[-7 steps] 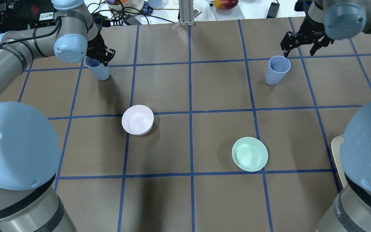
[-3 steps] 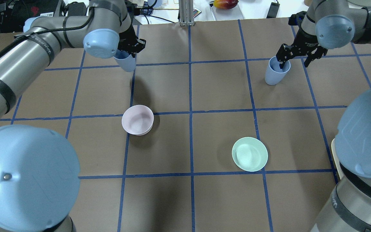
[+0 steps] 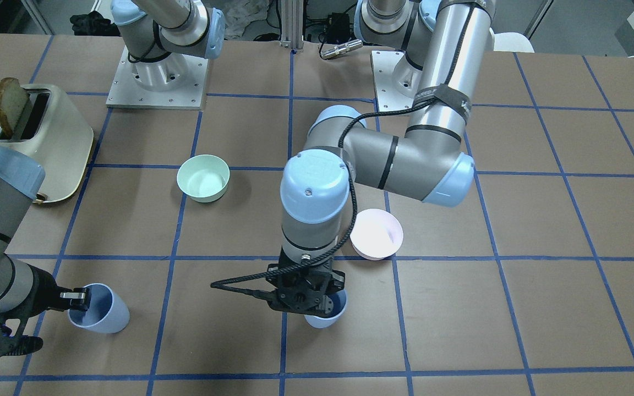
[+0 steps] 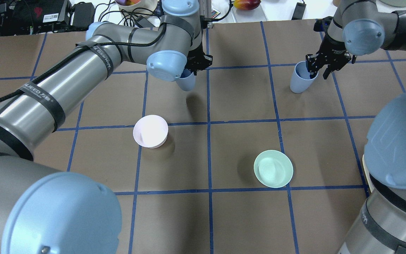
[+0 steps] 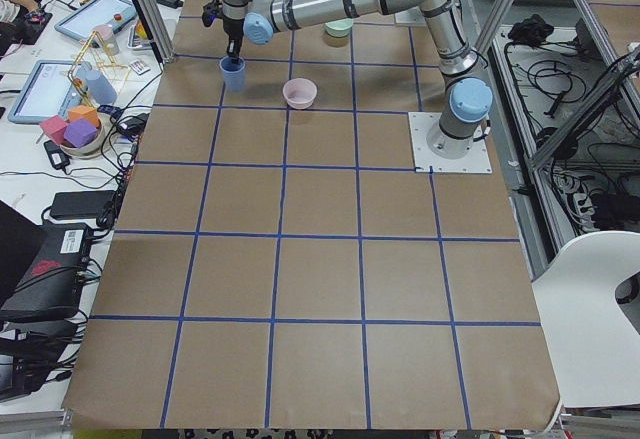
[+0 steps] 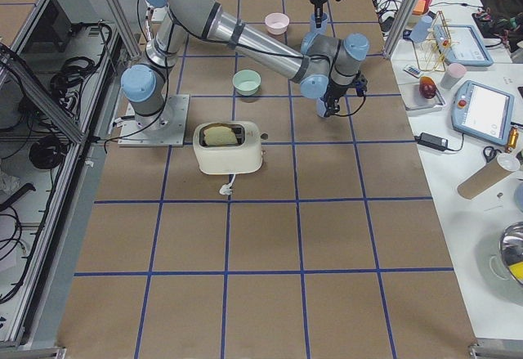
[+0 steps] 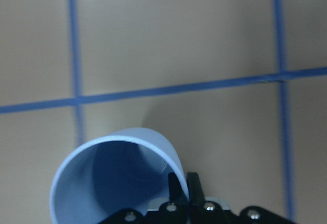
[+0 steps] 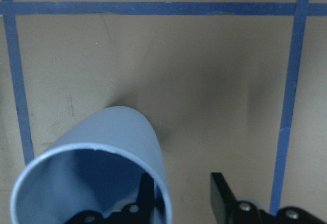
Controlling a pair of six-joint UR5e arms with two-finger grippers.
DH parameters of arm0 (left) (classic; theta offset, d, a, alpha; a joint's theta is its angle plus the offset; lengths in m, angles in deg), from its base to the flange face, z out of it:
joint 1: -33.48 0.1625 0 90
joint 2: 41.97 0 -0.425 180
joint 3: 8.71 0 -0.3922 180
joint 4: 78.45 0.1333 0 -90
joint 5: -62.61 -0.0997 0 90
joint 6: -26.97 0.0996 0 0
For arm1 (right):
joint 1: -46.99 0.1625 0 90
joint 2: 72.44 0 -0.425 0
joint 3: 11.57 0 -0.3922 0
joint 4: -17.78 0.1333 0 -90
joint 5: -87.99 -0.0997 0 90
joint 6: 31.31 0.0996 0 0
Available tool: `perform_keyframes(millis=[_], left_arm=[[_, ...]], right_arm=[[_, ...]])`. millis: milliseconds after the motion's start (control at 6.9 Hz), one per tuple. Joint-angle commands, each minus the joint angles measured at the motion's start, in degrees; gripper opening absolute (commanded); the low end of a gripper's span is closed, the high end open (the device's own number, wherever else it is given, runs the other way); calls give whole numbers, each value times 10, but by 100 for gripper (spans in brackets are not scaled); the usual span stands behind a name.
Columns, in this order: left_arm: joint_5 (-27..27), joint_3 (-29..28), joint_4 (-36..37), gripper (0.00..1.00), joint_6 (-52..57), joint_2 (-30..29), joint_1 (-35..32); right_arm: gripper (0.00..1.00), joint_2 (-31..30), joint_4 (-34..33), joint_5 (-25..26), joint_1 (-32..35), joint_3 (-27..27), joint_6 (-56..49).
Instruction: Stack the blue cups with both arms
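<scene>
Two robot arms work over a brown worktop (image 4: 241,218) marked with a grid of blue tape. The left end effector (image 7: 184,185) is clamped tight on the rim of the left cup (image 4: 187,83), with one finger inside the wall and one outside. It holds the cup clear of the worktop, near the centre tape line on the far side. The cup's shadow falls apart from it, toward the pink bowl (image 4: 150,131).

Well apart, on the robot's right, the right cup (image 4: 299,84) stands upright on the worktop, mouth up. The right end effector (image 4: 316,70) straddles its rim with jaws spread. One finger (image 8: 146,193) hangs inside the cup near the wall, and the other (image 8: 220,201) is outside with a visible gap to the cup. It grips nothing.

The pink bowl sits nearer the robot than the left cup. A green bowl (image 4: 273,168) lies nearer still, on the right-hand side. At the robot's right end of the worktop stands a cream toaster (image 3: 58,148) with a slice of bread (image 3: 9,102) in its slot.
</scene>
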Motion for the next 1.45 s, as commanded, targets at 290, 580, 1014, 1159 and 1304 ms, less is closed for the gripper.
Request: perform_keyframes(millis=[290,580,1014,1159,1304], left_arm=[[36,33,2,99,-8,0,-24],[37,22,-44,100,-12,37,-12],[29,12,-391,100,64,185,14],[27,16,-488,100,72,233,32],[27,18,-551,100,88,273,66]], right_arm=[[0,-25,31,-2,0,-16,5],[0,-56,101,-6,5,-39,9],[0,-98,152,-69,65,-55,63],[0,-98,152,-63,117,-70,154],[0,-97,153,-59,163,-79,200]])
